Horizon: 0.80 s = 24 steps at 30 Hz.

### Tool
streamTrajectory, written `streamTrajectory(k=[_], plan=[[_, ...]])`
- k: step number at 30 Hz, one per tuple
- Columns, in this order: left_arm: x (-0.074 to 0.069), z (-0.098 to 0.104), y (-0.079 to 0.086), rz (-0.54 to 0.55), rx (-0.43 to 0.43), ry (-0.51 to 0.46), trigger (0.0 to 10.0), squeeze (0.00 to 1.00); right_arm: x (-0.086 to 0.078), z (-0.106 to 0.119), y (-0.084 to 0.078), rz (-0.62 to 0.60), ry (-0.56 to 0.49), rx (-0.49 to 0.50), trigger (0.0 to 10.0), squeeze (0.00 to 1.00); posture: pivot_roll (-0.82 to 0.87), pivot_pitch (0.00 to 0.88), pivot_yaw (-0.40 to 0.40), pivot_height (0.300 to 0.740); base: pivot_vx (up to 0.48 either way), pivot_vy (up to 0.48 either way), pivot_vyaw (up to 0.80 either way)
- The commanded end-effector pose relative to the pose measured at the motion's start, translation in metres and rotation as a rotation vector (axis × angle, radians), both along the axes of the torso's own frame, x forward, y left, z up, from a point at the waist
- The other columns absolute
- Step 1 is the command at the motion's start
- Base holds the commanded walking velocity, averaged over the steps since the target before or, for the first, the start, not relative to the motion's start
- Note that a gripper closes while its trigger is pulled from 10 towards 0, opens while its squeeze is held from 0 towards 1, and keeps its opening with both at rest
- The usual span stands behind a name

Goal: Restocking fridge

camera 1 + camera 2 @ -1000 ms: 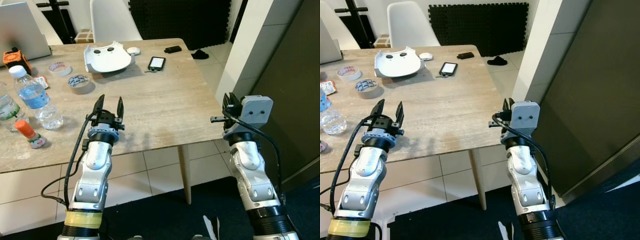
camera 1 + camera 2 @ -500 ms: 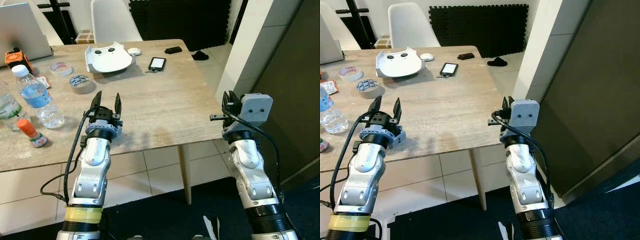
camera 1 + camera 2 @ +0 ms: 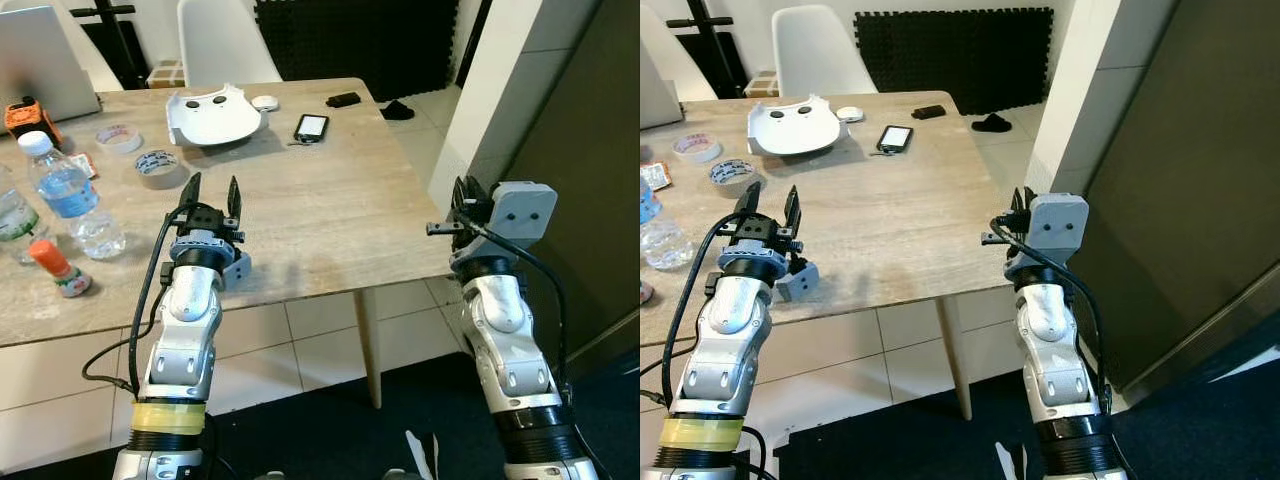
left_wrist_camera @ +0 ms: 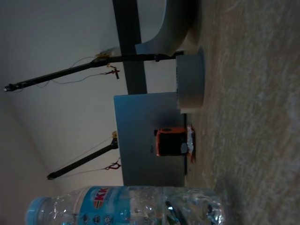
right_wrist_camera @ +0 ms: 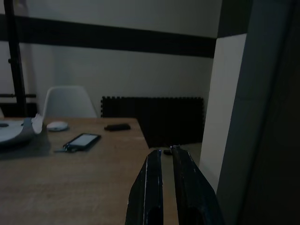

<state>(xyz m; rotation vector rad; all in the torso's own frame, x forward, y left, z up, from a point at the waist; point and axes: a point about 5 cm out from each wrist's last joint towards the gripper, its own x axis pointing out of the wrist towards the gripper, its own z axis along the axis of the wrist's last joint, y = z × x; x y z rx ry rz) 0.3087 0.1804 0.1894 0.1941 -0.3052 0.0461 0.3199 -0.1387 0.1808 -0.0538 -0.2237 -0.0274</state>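
1. Standing at the left end of the wooden worktop (image 3: 330, 210): a clear water bottle (image 3: 68, 197) with a white cap and blue label, upright, holding clear water to near its shoulder.
2. Standing beside it at the picture's left edge: a second clear bottle (image 3: 14, 218) with a green label, only partly showing, contents hard to tell.
3. Standing just in front of those two, near the worktop's front edge: a small bottle (image 3: 60, 270) with an orange cap, upright.
4. Reaching over the front part of the worktop, well to the right of the water bottle: the left pincer (image 3: 211, 192), its two black fingers pointing up and spread apart, gripping nothing.
5. Showing along the left wrist view: the same water bottle (image 4: 136, 206) close by, with a roll of tape (image 4: 190, 80) and an orange device (image 4: 171, 141) farther along the worktop in front of a grey laptop (image 4: 145, 136).
6. Hovering off the worktop's right corner, beside the white pillar (image 3: 490, 90): the right pincer (image 5: 167, 154), fingers lying nearly together with only a thin slit between, clamping nothing.
7. Resting farther back on the worktop: two tape rolls (image 3: 158, 167), a white moulded shell (image 3: 214, 117), a phone (image 3: 312, 126) and a small black object (image 3: 345, 99).
8. Looming on the right: a dark panel (image 3: 590, 140), possibly the fridge; cannot tell.
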Motion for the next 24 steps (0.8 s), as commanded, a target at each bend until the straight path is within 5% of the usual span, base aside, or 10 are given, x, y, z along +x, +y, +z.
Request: streamTrajectory(k=[1, 11, 24], plan=[[0.002, 0.009, -0.006, -0.015, -0.012, -0.034, 10.0, 0.0, 0.001, 0.01, -0.005, -0.017, -0.026, 0.014, 10.0, 0.0, 0.03, 0.043, -0.041, 0.74, 0.0, 0.0, 0.0], [0.004, 0.038, -0.009, -0.028, -0.034, -0.124, 10.0, 0.0, 0.001, 0.025, -0.003, -0.008, -0.071, 0.018, 10.0, 0.0, 0.03, 0.043, -0.04, 0.74, 0.0, 0.0, 0.0], [0.002, 0.038, -0.009, -0.03, -0.039, -0.119, 10.0, 0.0, 0.001, 0.033, -0.008, -0.025, -0.096, 0.021, 10.0, 0.0, 0.03, 0.039, -0.042, 0.74, 0.0, 0.0, 0.0]])
